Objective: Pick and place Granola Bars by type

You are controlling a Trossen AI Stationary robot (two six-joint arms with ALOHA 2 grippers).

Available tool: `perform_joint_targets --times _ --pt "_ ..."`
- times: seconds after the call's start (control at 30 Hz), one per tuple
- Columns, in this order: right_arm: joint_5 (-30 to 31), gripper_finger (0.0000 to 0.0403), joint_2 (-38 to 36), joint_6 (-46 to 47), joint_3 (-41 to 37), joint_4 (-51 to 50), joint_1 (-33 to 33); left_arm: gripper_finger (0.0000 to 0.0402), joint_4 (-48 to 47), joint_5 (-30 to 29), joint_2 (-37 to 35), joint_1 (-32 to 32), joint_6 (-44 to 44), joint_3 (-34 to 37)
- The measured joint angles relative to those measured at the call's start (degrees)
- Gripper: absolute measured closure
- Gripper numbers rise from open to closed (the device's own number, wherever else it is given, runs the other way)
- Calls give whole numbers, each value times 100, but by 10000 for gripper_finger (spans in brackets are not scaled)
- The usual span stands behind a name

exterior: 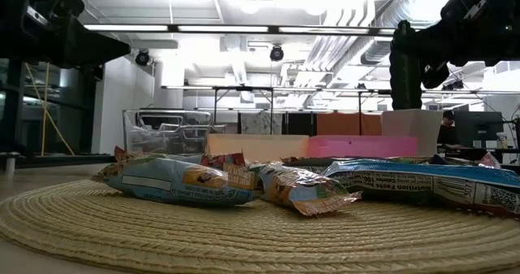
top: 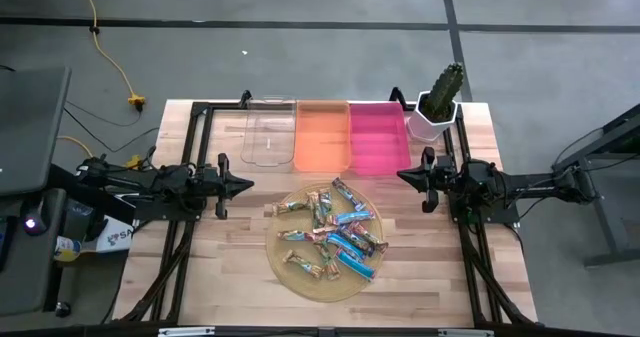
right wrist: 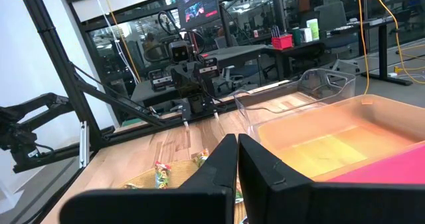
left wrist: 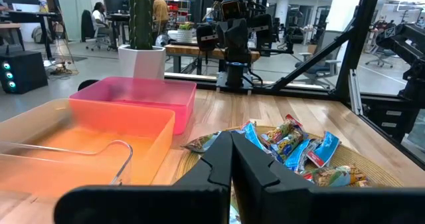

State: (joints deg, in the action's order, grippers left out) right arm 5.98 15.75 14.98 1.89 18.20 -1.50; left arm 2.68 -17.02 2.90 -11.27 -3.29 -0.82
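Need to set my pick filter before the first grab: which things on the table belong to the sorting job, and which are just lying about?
Job:
- granola bars piled on the woven mat
- clear bin, orange bin, pink bin, all empty
- left claw and right claw, both shut, clear of the bars

Lying about:
- potted cactus at the table's corner
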Motion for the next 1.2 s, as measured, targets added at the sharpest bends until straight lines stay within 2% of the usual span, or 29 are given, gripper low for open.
perform_joint_targets --times 0.13,0.17,0.3,0.37,0.63,0.9,1.07,1.2 --pt "0 402 -2 -2 0 0 -2 401 1 0 2 0 0 2" --pt "7 402 0 -253 0 -4 -2 401 1 2 2 0 0 0" --pt "259 402 -1 -2561 0 -47 -2 401 0 0 2 0 0 0" --pt "332 402 -2 -3433 0 -46 -2 401 1 1 2 0 0 0" --pt "360 402 -2 -5038 -2 -4 -2 401 0 1 1 0 0 0" --pt "294 402 -2 -4845 0 -4 -2 401 0 0 0 0 0 0" --pt "15 402 -2 -3413 0 52 0 401 1 0 0 0 0 1" --pt "121 402 -2 -2843 0 80 2 401 2 0 0 0 0 2"
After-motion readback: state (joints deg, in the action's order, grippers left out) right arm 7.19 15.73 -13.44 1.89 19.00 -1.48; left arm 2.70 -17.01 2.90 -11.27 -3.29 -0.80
